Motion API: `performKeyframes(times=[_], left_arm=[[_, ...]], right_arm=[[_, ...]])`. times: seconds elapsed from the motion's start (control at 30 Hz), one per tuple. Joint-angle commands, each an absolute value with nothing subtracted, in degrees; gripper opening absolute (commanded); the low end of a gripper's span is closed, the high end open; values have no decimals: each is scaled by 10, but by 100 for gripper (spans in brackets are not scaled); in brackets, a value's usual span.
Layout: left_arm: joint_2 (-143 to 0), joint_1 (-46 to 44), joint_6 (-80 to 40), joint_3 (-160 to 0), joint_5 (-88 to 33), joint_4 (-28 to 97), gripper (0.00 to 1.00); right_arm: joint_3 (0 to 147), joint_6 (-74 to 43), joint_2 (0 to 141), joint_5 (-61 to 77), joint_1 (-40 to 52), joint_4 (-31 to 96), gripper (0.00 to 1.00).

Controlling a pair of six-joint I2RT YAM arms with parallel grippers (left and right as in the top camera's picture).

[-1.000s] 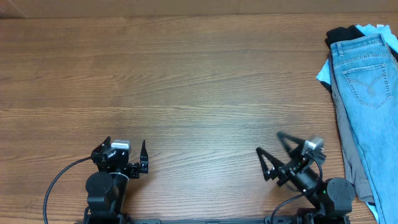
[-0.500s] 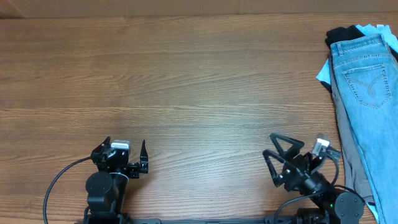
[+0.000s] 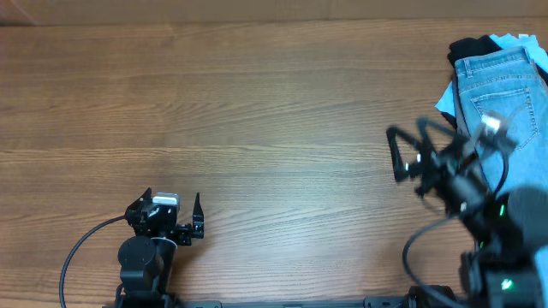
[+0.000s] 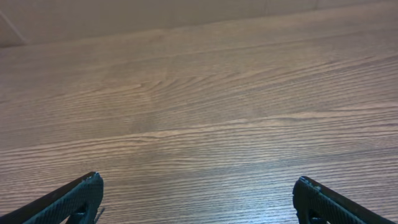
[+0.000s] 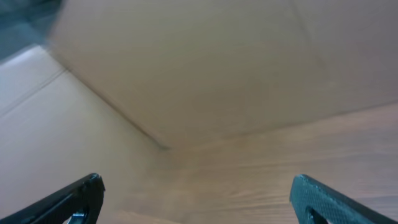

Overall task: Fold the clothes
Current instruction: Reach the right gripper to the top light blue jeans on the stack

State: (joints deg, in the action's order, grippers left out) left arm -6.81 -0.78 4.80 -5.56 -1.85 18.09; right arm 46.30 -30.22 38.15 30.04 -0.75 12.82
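Two end effectors are hanging wide open and holding nothing: the left end effector point(image 3: 168, 208) at the lower left, the right end effector point(image 3: 413, 150) beside the jeans point(image 3: 507, 90), which are lying at the upper right of the table point(image 3: 257, 111).

this is looking like a robotics lab or test bench, not a home. a left arm point(image 3: 141, 257) and a right arm point(image 3: 505, 257), both black, are sitting at the near edge of a wide, bare wood-grain desk point(image 3: 257, 103). a cable point(image 3: 81, 248) is looping from the left base. plain beige wall panels point(image 5: 186, 62) are boxing in the desk's far side. a heap of clothes point(image 3: 501, 77) is lying at its right edge.
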Motion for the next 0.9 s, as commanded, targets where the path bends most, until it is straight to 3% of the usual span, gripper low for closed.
performKeyframes(times=[0.0,0.13,0.23,0.3,0.47,0.6,0.87], left_arm=[[-67,-9,43,-57,-15,186,100],[-67,-9,43,-57,-15,186,100],[-67,-9,43,-57,-15,186,100],[-67,-9,43,-57,-15,186,100],[-67,-9,43,-57,-15,186,100],[-67,-9,43,-57,-15,186,100],[-67,-9,43,-57,-15,186,100]], right_arm=[[599,-206,481,205,-9,225,100],[752,-156,620,20,-10,366,100],[824,-147,719,-161,-22,396,100],[833,-147,748,-209,-30,390,100],[833,-143,801,-227,-46,354,100],[840,3,881,-219,-51,300,100],[967,52,1107,-313,-53,330,100]])
